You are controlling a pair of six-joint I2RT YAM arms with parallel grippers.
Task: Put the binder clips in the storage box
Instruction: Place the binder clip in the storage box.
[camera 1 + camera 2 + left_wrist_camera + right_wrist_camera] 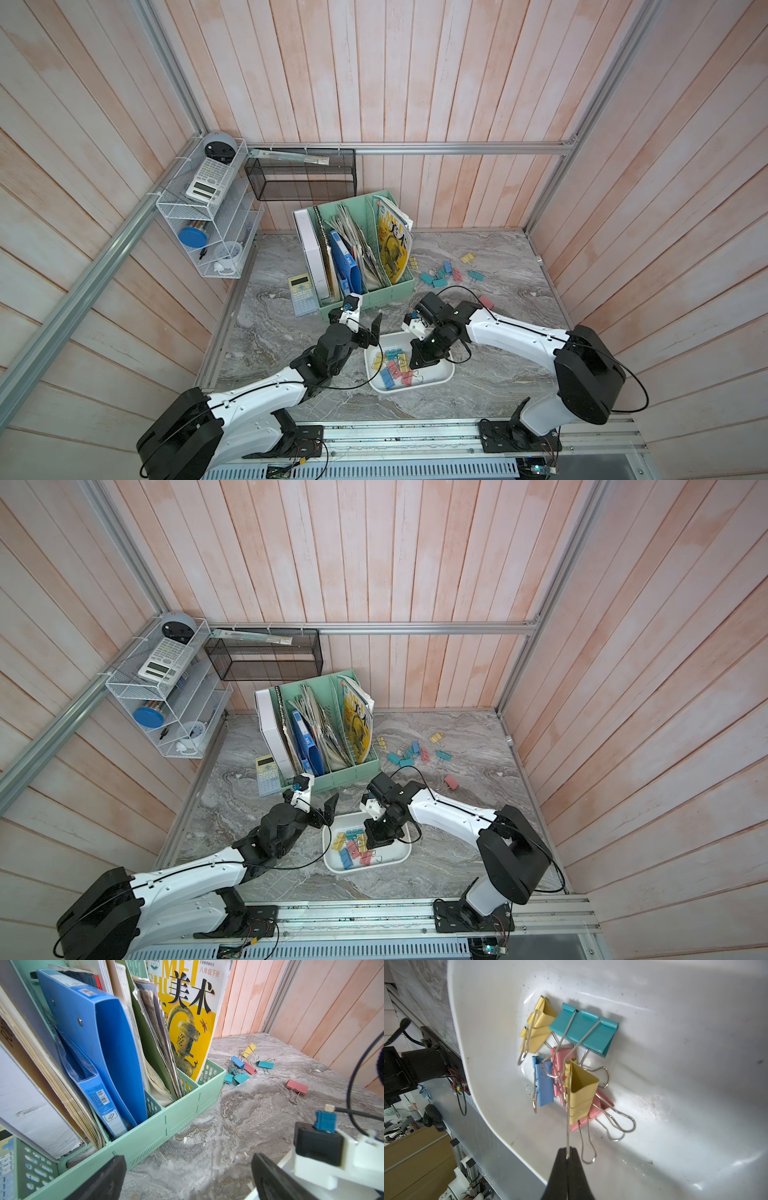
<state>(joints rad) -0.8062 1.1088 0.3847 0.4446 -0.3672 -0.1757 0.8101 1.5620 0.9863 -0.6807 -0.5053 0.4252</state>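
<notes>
The storage box [441,376] [397,854] is a shallow white tray at the table's front middle. Several pastel binder clips [392,368] [353,850] lie in its left half. My right gripper [419,362] [374,842] [567,1150] hangs over them inside the box [675,1064], shut on the wire handle of a yellow clip [582,1088] that dangles above the pile. Several more clips [440,274] [241,1068] lie loose on the table behind, with a lone pink clip [486,302] [296,1087] nearer. My left gripper [354,321] [187,1167] stands open and holds nothing, left of the box.
A mint green file organizer [374,291] [166,1118] full of folders and books stands just beyond the left gripper, with a calculator [301,291] to its left. A black mesh basket [303,174] and a white wire shelf [203,216] hang on the walls.
</notes>
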